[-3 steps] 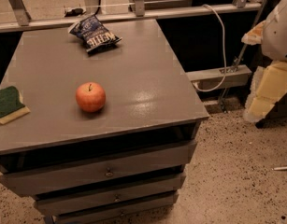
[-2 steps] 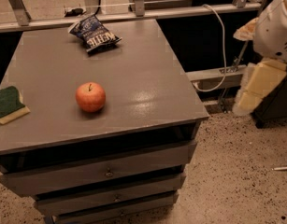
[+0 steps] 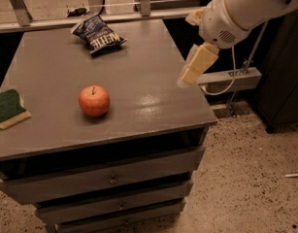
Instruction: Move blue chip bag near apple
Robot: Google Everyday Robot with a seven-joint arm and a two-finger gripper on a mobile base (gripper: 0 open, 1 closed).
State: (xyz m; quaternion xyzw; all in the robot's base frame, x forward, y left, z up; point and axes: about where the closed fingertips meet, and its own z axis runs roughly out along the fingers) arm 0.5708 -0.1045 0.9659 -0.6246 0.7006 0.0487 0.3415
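While the blue chip bag [image 3: 98, 35] lies at the table's [image 3: 139, 72] far edge, well apart from the apple [image 3: 94, 100], the gripper [image 3: 190, 74] hangs over the right edge, holding nothing, fully open.

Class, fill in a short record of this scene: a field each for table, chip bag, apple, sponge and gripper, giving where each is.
table: grey top over drawers
blue chip bag: far side of the top, lying flat
apple: nearer the front, stem up, apart from the bag
sponge: left edge, green over yellow
gripper: above the right edge, touching nothing
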